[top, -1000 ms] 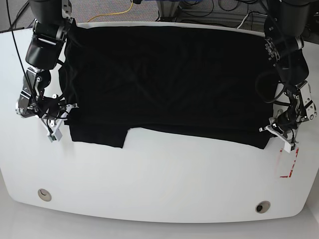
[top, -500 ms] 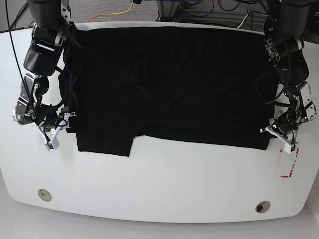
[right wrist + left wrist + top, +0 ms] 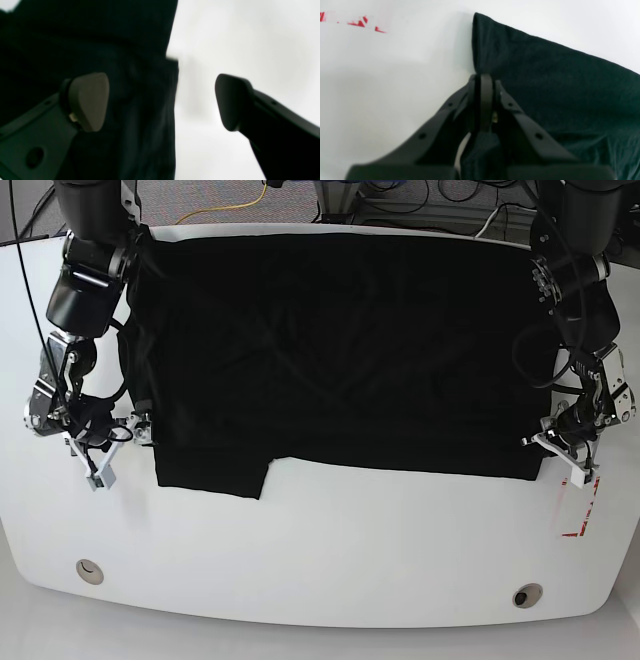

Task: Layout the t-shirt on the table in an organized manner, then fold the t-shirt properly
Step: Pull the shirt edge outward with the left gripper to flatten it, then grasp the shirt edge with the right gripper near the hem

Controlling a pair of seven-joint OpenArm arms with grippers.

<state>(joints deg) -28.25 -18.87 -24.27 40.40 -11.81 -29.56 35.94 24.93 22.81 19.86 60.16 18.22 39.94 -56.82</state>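
The left gripper (image 3: pixel 483 100) is clamped on the shirt (image 3: pixel 340 350) at its edge; the right gripper (image 3: pixel 160 102) has its fingers apart, around an edge. The shirt lies spread on the surface (image 3: pixel 330 550). To straighten well, pull gently, keeping the left corner fixed.

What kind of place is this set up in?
Probably a robotics lab or test workspace: two robot arms reach over a white table where a black t-shirt lies, red tape marks the tabletop, and loose cables run behind it.
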